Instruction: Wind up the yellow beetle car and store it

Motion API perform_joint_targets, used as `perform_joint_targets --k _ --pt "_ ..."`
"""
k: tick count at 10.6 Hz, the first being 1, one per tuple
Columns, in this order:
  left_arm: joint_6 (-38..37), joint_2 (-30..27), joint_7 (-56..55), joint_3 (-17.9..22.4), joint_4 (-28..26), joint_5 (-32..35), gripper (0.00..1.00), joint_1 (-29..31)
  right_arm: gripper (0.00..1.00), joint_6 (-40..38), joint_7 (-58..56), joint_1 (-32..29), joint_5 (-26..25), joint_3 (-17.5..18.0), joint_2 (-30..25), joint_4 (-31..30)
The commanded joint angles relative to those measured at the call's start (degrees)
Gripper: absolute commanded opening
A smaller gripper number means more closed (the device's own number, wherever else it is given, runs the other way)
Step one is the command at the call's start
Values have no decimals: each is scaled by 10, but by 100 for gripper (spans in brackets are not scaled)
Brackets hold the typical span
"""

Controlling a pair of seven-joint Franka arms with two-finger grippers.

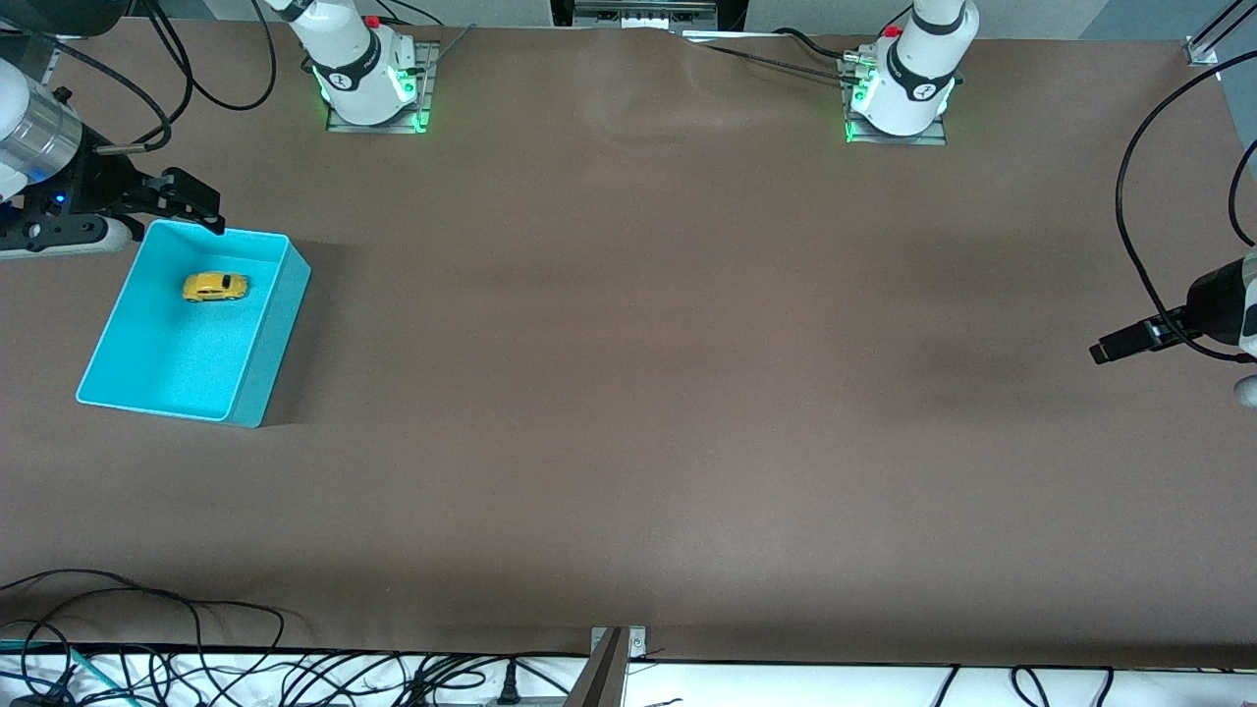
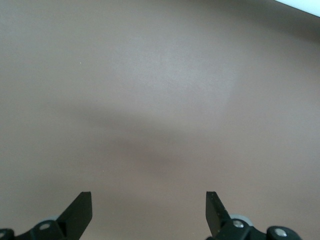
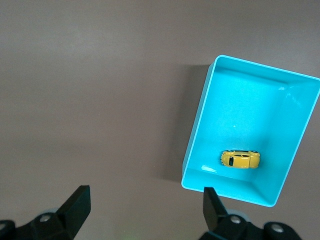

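The yellow beetle car [image 1: 214,286] lies on its wheels inside the teal bin [image 1: 267,324], in the part of the bin farther from the front camera. The bin stands at the right arm's end of the table. My right gripper [image 1: 194,204] is open and empty, up over the table edge of the bin's corner nearest the robots. The right wrist view shows the gripper [image 3: 145,202] with its jaws wide apart, and the car [image 3: 240,159] in the bin [image 3: 196,140] below. My left gripper [image 1: 1120,344] is open and empty over bare table at the left arm's end, also seen in its wrist view [image 2: 148,207].
The brown table mat [image 1: 628,393] is bare apart from the bin. Black cables [image 1: 196,668] and a metal bracket [image 1: 614,653] lie along the table's edge nearest the front camera. The arm bases [image 1: 373,74] stand along the edge farthest from it.
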Motion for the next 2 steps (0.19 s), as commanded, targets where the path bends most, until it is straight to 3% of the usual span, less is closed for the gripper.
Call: perform_joint_targets --k 1,2 --pt "-7 1 -2 1 10 17 100 -3 100 -14 9 7 -11 -4 7 19" --pt "-7 1 0 1 10 34 100 -9 100 -15 9 8 -11 -4 7 19"
